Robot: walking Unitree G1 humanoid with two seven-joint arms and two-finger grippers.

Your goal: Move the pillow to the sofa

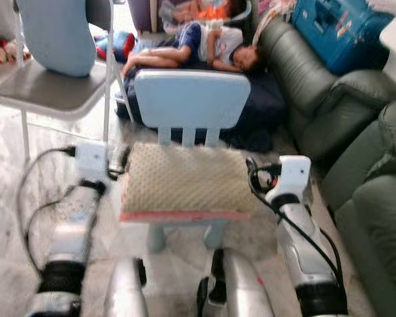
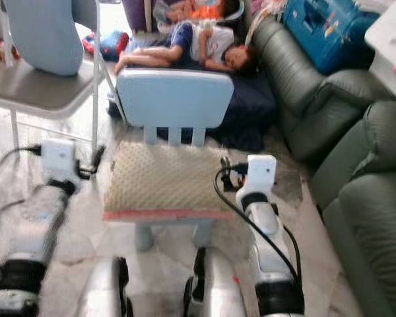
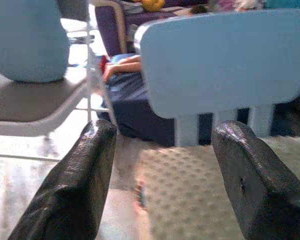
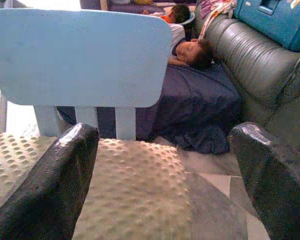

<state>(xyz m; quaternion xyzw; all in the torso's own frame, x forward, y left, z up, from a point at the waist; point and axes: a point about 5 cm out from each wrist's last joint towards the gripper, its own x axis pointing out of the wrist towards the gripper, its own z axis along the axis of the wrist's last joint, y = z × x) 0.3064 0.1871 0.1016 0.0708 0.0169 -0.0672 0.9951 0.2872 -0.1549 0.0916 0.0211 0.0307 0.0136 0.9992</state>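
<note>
The beige dotted pillow [image 1: 188,179] is lying on the small blue chair [image 1: 192,99], with the left gripper [image 3: 162,185] at its nine o'clock edge and the right gripper [image 4: 170,190] at its three o'clock edge, both spreading their fingers wide, while the green sofa [image 1: 356,132] is standing at three o'clock.

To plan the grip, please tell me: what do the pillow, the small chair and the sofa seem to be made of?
Pillow: soft beige fabric, dotted raised texture. Small chair: probably plastic, smooth pale blue, moulded. Sofa: dark green leather or imitation, slightly shiny with creases.
</note>
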